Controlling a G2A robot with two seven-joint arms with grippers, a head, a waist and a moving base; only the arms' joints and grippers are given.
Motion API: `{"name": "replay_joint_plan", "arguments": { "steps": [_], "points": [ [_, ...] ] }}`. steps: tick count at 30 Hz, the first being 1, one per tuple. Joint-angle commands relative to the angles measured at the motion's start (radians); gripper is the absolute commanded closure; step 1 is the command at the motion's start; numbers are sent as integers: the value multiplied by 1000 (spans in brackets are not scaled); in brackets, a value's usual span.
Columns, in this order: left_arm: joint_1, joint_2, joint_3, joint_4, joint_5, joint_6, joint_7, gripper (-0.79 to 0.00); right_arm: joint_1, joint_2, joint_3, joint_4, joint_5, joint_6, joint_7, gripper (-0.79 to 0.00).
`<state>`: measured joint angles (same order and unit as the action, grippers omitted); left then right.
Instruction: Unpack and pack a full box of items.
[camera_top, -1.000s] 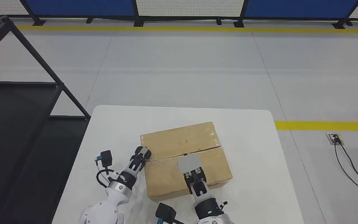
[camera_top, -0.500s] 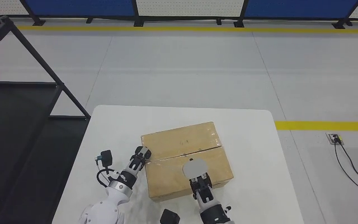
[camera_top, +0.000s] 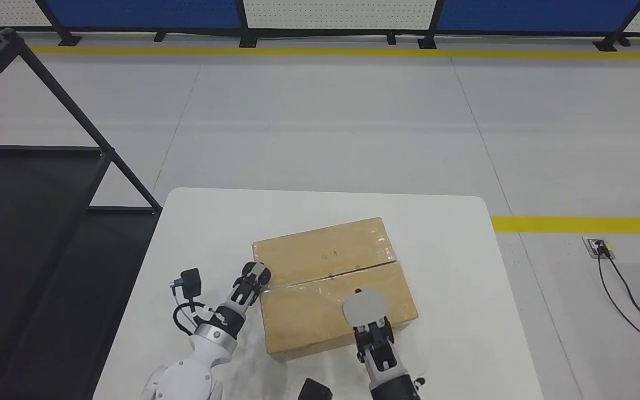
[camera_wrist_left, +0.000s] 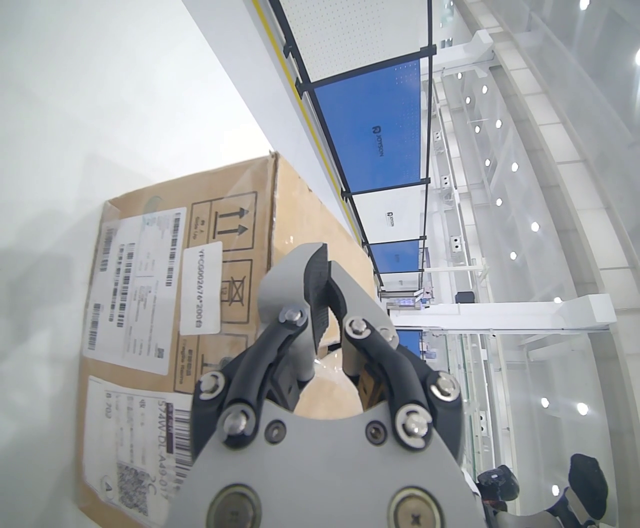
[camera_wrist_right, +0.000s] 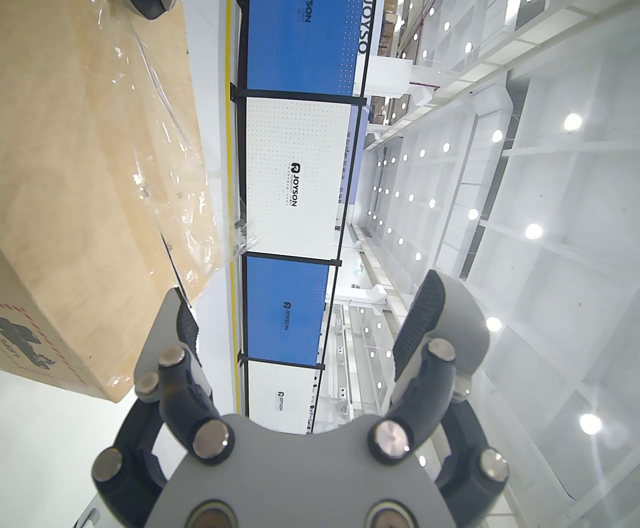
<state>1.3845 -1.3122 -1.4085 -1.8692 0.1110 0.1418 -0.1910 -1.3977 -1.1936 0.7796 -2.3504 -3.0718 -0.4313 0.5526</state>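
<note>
A closed brown cardboard box (camera_top: 330, 275) sits in the middle of the white table (camera_top: 200, 230), its top seam covered with clear tape. My left gripper (camera_top: 255, 277) rests against the box's left side near the top edge, fingers shut with nothing seen between them. In the left wrist view that gripper (camera_wrist_left: 324, 280) is in front of the box's labelled side (camera_wrist_left: 145, 280). My right gripper (camera_top: 365, 305) hovers over the near right part of the box top. In the right wrist view it (camera_wrist_right: 305, 315) stands open and empty beside the box (camera_wrist_right: 85, 165), where loose clear tape (camera_wrist_right: 210, 235) sticks up.
A black metal frame (camera_top: 90, 170) stands off the table's left side. Bare table surface (camera_top: 460, 300) lies to the right of the box and behind it. The table's near edge is close behind both arms.
My right gripper has slid to the right and nearer across the box top. The left arm and the box have stayed put.
</note>
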Motion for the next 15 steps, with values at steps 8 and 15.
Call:
{"name": "replay_joint_plan", "arguments": {
  "steps": [8, 15],
  "points": [
    [10, 0, -4, -14, -3, -7, 5, 0, 3, 21, 11, 18, 0, 18, 59, -785],
    [30, 1, -17, -37, -16, -26, 15, 0, 8, 24, -1, 52, 0, 18, 71, -785]
  ]
}}
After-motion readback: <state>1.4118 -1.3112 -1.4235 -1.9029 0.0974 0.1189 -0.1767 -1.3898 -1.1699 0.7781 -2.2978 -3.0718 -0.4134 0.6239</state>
